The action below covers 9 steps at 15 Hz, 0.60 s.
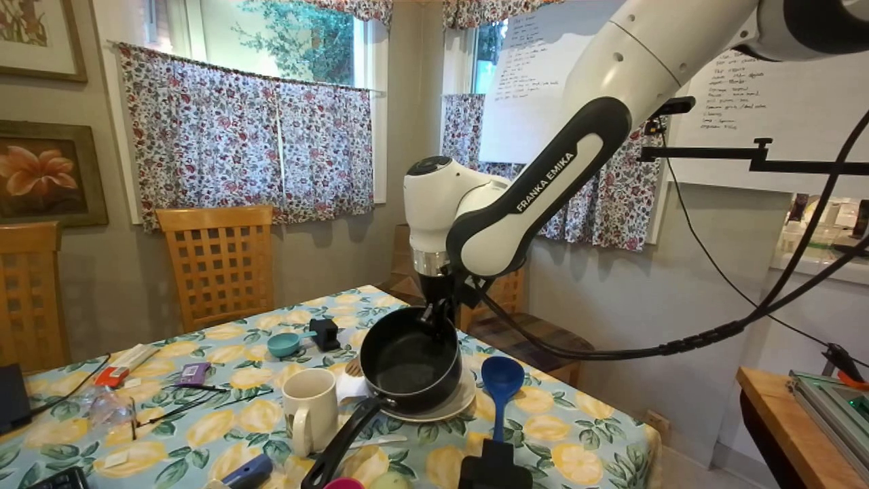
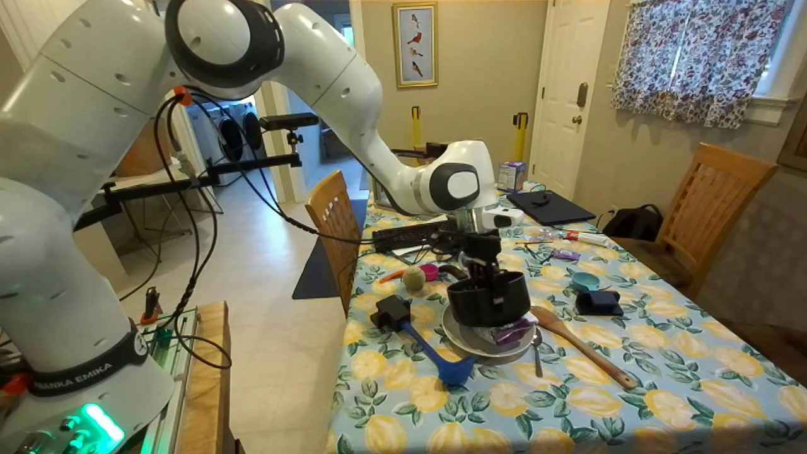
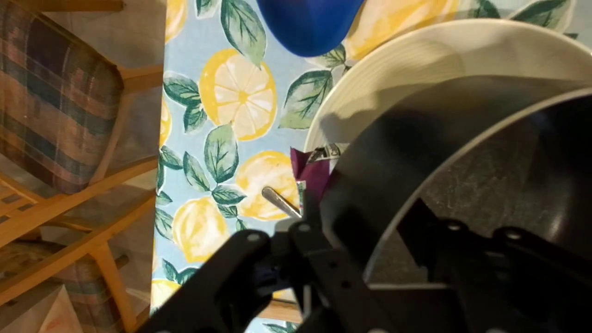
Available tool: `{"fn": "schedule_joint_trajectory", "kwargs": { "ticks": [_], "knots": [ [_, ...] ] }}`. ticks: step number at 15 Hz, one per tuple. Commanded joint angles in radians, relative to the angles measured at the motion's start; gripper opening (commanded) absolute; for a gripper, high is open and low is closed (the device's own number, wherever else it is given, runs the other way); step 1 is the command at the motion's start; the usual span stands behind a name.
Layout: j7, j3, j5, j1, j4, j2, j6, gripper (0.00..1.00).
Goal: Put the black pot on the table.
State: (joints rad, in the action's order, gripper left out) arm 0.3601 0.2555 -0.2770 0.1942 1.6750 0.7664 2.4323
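The black pot [image 1: 411, 363] has a handle [image 1: 345, 437] of the same black, and the tool [image 3: 372, 231] on the pot is black again. Under the pot come an off-white plate [image 3: 407, 60] and a purple packet [image 2: 513, 332]. Near the pot, the ladle [image 1: 502, 377] is blue, the mug [image 1: 309, 401] cream, the wooden utensil [image 2: 594, 351] brown. Around the pot, the table [image 2: 630, 432] wears a print of yellow lemons and green leaves on pale blue.

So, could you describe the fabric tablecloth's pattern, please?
The tablecloth is pale blue with yellow lemons and green leaves, clearest in the wrist view.
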Motion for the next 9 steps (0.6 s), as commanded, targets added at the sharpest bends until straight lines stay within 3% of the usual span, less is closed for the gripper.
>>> {"fn": "schedule_joint_trajectory", "kwargs": {
  "ticks": [1, 4, 9],
  "knots": [
    [0.012, -0.001, -0.032, 0.008, -0.006, -0.003, -0.013, 0.17],
    [-0.035, -0.01, -0.055, 0.007, 0.023, -0.055, -0.03, 0.0],
    [-0.248, -0.094, -0.045, -0.039, 0.127, -0.221, -0.041, 0.02]
  ]
}}
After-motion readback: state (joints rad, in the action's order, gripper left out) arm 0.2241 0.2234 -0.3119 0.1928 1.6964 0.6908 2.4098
